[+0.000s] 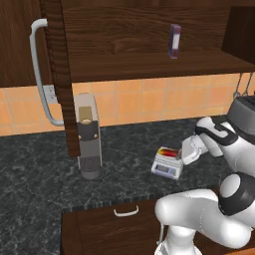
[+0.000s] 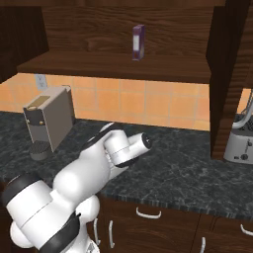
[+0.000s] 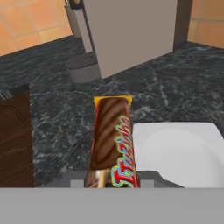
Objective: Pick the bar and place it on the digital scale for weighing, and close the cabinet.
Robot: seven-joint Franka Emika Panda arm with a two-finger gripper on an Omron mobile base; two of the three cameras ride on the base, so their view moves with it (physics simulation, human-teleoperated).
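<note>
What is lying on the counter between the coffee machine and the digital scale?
Nothing: in the left base view only bare dark counter lies between coffee machine and digital scale.

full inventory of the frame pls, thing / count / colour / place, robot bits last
bar: 1, red and brown wrapper with a yellow end, held in the gripper over the scale's edge
digital scale: 1, light grey, on the counter near its front edge
cabinet: 1, dark brown wood, on the wall, doors open
cabinet handles: 2, light grey, one on each open door
purple box: 1, upright on the cabinet shelf
coffee machine: 1, grey, on the counter left of the scale
counter: 1, dark marbled
toaster: 1, silver, counter's right end
drawer handles: 3, light, under the counter
gripper: 1, shut on the bar
</note>
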